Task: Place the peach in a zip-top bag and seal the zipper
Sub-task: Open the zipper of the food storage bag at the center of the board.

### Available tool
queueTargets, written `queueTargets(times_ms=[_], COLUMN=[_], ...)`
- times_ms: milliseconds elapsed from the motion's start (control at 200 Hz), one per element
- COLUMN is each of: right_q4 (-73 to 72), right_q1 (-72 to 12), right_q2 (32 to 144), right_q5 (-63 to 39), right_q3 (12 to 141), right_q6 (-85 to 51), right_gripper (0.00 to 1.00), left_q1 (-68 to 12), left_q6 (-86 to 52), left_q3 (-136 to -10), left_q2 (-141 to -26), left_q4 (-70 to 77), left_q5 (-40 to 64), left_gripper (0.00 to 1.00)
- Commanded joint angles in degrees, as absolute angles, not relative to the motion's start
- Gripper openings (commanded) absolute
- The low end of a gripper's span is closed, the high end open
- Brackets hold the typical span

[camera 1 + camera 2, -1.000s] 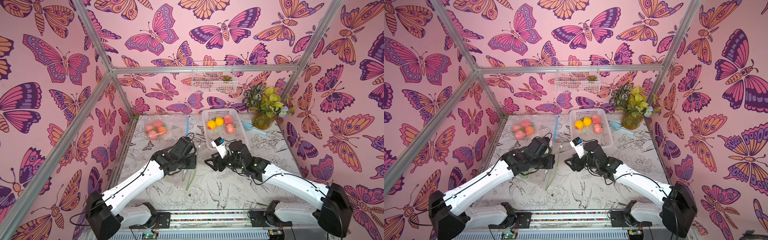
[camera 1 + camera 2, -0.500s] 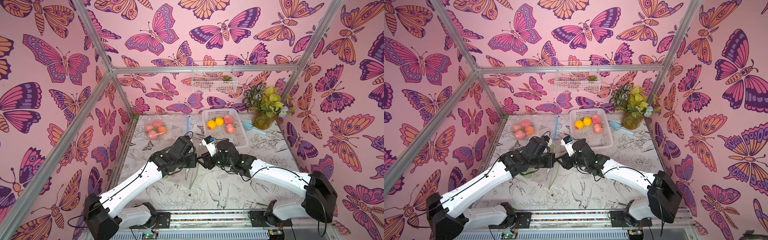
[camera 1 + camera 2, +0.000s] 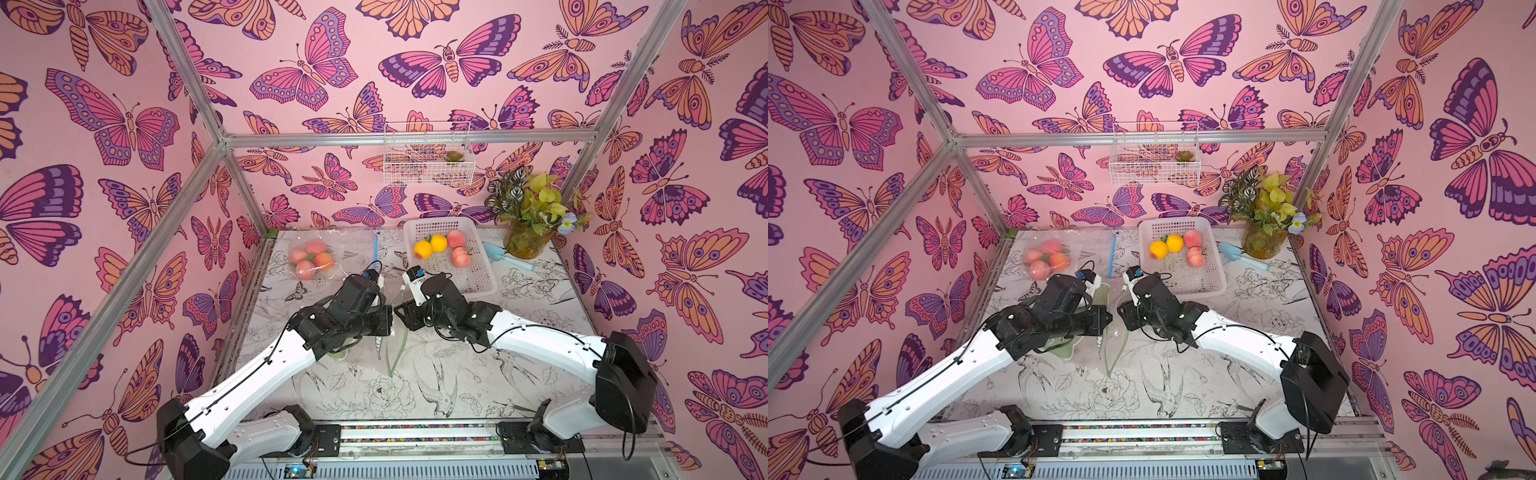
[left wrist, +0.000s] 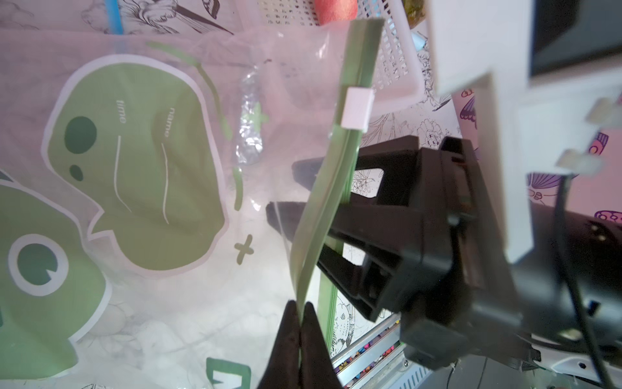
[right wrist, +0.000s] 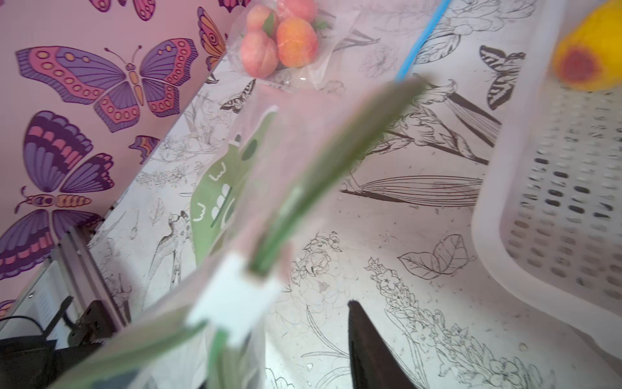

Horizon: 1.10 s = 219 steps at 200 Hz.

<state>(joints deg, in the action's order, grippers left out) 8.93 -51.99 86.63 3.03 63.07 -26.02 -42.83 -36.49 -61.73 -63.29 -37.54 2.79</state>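
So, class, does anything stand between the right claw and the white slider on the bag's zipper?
Nothing visible does. The right claw, jaws open, straddles the green zipper strip just beside the white slider; the left claw pinches that strip further along.

Left wrist view now: the clear zip-top bag (image 4: 188, 320) carries print. Its green speech bubble (image 4: 141, 202) shows two small white words, "time" and "name", each with a white line alongside. A green plus sign (image 4: 244, 253) sits just beside the bubble.
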Motion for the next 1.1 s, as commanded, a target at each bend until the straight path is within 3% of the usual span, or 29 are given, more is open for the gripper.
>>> queueTargets(times_ms=[0, 155, 315, 506, 616, 711, 791, 1091], right_q4=[19.12, 24.21, 23.90, 16.11, 12.58, 10.55, 9.00, 5.68], right_q1=[-53.07, -53.58, -53.79, -53.79, -53.79, -53.79, -53.70, -53.62], right_q2=[87.97, 88.41, 88.17, 86.69, 85.93, 85.37, 84.87, 84.28], right_q5=[13.66, 18.88, 16.57, 6.43, 3.17, 2.48, 2.21, 1.37], right_q3=[66.80, 69.39, 70.04, 67.21, 65.76, 64.59, 63.53, 62.22], right_q6=[-24.57, -21.79, -18.77, -20.74, -25.02, -29.15, -31.50, -35.67], right_gripper=[0.43, 0.43, 0.39, 0.09, 0.00, 0.00, 0.00, 0.00], left_q1=[-43.07, -42.99, -42.98, -43.01, -42.98, -43.01, -43.02, -43.24], left_q6=[-36.05, -35.32, -33.69, -31.70, -31.62, -31.69, -31.47, -29.65], left_q3=[-62.42, -64.68, -67.10, -66.57, -64.63, -62.05, -59.66, -53.64], left_q2=[-61.04, -61.40, -63.98, -66.97, -67.24, -66.34, -65.38, -64.22], left_q4=[-40.02, -42.81, -44.52, -42.09, -39.50, -36.23, -33.74, -29.23], left_q5=[-4.40, -9.58, -9.45, -1.52, 0.36, 1.05, 0.81, 1.30], left_gripper=[0.00, 0.00, 0.00, 0.00, 0.00, 0.13, 0.18, 0.19])
